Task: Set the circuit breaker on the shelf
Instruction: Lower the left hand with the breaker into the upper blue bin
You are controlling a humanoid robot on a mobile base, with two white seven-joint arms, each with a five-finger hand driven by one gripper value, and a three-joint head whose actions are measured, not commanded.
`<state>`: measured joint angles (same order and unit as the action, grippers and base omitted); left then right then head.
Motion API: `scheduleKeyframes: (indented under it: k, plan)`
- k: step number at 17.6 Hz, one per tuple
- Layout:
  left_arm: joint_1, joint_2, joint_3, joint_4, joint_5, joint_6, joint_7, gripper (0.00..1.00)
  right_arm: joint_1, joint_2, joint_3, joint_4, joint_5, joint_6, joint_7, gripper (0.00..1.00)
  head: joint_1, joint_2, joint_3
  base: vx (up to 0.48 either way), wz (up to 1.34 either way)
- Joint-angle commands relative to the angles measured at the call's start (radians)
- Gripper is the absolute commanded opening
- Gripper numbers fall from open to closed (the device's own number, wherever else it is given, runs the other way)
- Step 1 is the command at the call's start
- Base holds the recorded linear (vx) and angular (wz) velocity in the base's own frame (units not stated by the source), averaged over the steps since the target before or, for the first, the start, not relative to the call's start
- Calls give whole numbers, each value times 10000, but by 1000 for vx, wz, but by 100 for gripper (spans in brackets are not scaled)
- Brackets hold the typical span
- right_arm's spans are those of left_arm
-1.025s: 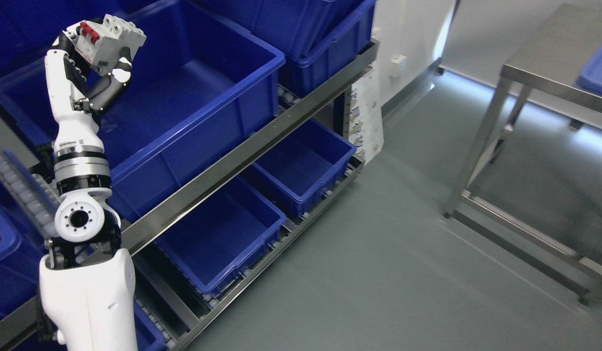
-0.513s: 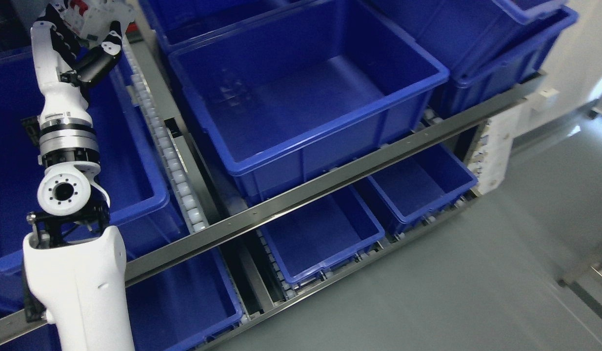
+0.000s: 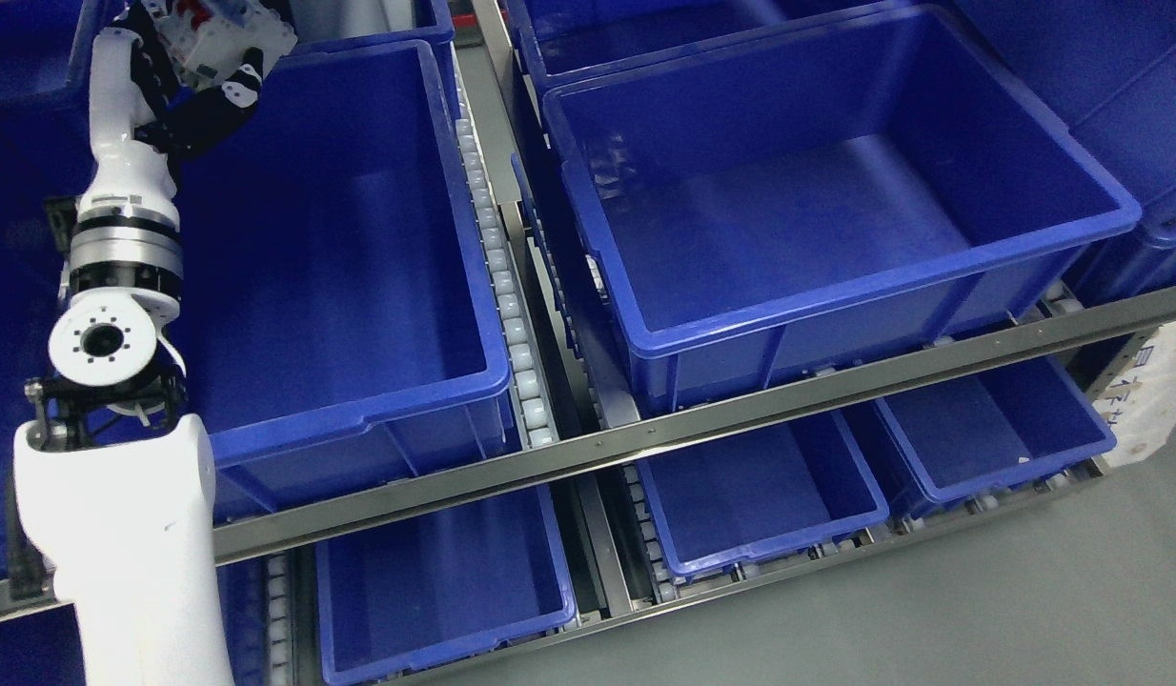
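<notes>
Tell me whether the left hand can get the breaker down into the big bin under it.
Probably yes: the left hand, gripping the circuit breaker, is above the bin, whose top is open and uncovered.

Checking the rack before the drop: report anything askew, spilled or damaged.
Nothing stands out. The blue bins sit squarely in their lanes on the shelf rack, none spilled or cracked. The left hand, raised at top left, grips the circuit breaker firmly.

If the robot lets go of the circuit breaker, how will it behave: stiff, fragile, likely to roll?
The circuit breaker in the left hand looks like a rigid, boxy plastic block, so it probably will not bend or roll. Dropped into the blue bin, it may slide on the smooth floor.
</notes>
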<state>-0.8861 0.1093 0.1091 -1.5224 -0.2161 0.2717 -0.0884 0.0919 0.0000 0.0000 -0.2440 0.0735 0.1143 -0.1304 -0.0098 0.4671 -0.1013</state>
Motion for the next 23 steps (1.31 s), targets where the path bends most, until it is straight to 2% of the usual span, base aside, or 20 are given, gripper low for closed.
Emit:
scheduleKeyframes:
  k: [1,3,5,9,11,13,15,19,23]
  plan:
    - [-1383,1925,-2037,3928,-507,-17,-984,18,1,-175,199,0,1,-345,-46,100,0,0,0,39,208]
    - [-1998,2128,-2852,5064,-1333,-2,-1889,19,1,-175,199,0,1,-345,-61,100,0,0,0,16,134]
    - [-2015,2189,-3222,6077,-2193,-32,-2504,19,1,-175,199,0,1,-345,-46,100,0,0,0,11,37]
    - [-2244,2236,-3835,7458,-2380,-108,-2583,20,1,-175,199,0,1,-345,-61,100,0,0,0,1,12]
    - [-3162,1930,-4692,9049,-2380,-352,-2583,21,1,-175,199,-15,1,-360,-61,100,0,-1,0,-1,22]
    - [-3990,1089,-5017,10904,-2395,-1148,-2522,21,1,-175,199,0,1,-345,-46,100,0,-1,0,2,39]
    - [-4331,642,-5262,12181,-2639,-1579,-2460,21,1,-175,199,0,1,-345,-46,100,0,-1,0,-6,-12]
    - [-4332,594,-5294,12493,-2856,-1812,-2353,22,1,-175,199,0,1,-345,-61,100,0,-3,0,-78,-41]
    - [-4347,640,-5279,12493,-2856,-1812,-2001,35,1,-175,199,0,1,-345,-46,100,0,-5,0,-108,177]
